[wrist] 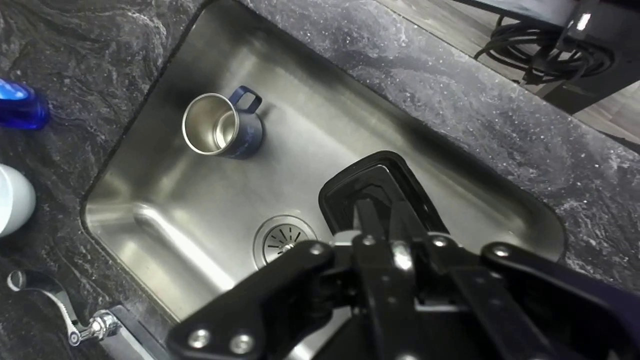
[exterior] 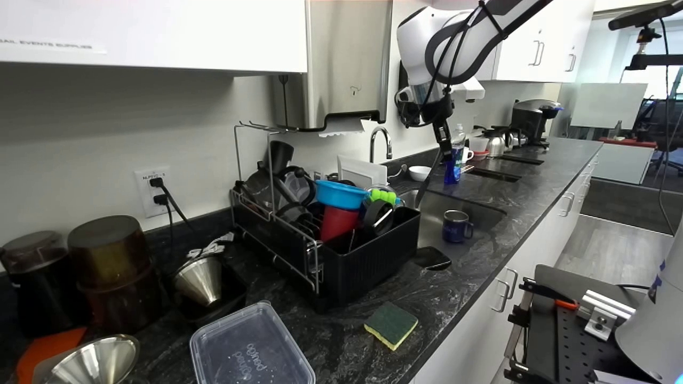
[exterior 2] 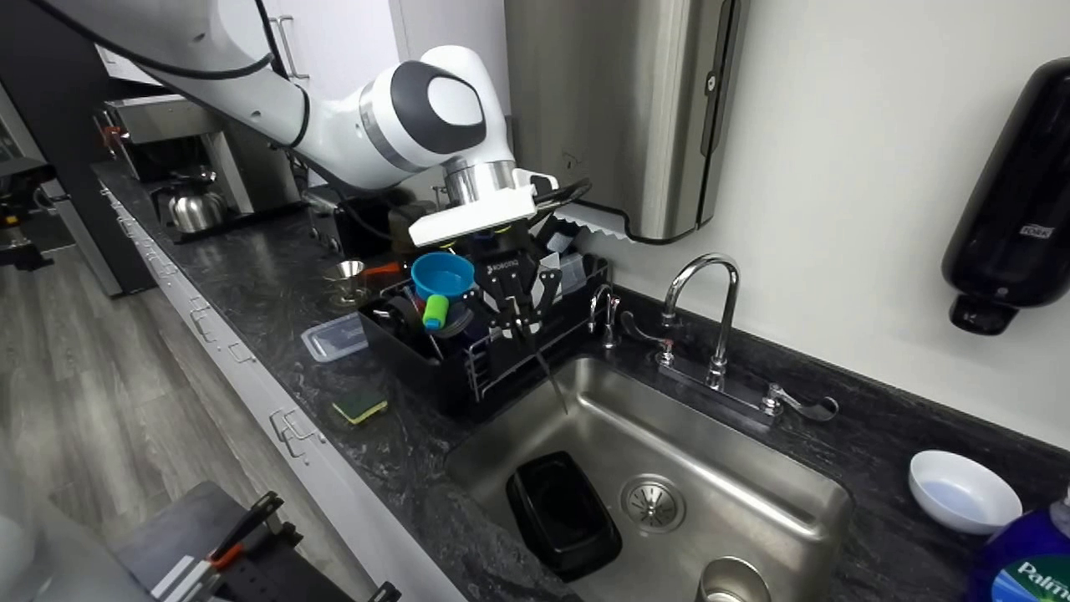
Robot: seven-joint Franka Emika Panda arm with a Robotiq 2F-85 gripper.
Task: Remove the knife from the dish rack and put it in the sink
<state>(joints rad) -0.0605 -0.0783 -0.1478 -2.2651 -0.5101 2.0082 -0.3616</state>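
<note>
— What is found at the left?

— The dish rack [exterior 2: 410, 368]. By its walls the heaped dishes, with the blue bowl [exterior 2: 443, 276] among them, are supported, presumably for drying.

— And how is the gripper [exterior 2: 518, 324] used?

— Its fingers are clamped on the upper end of the knife [exterior 2: 549, 378]. So the knife is already out of the rack and is held tip down, tilted, at the rack end of the sink [exterior 2: 694, 451]; a low release seems intended.

— Is the steel touched by the tip?

— This cannot be told.

— Further right?

— In the sink a black tub [exterior 2: 558, 506], then a metal mug [exterior 2: 734, 581], are placed, perhaps for washing. The bare bottom could be preferred for the knife.
</note>
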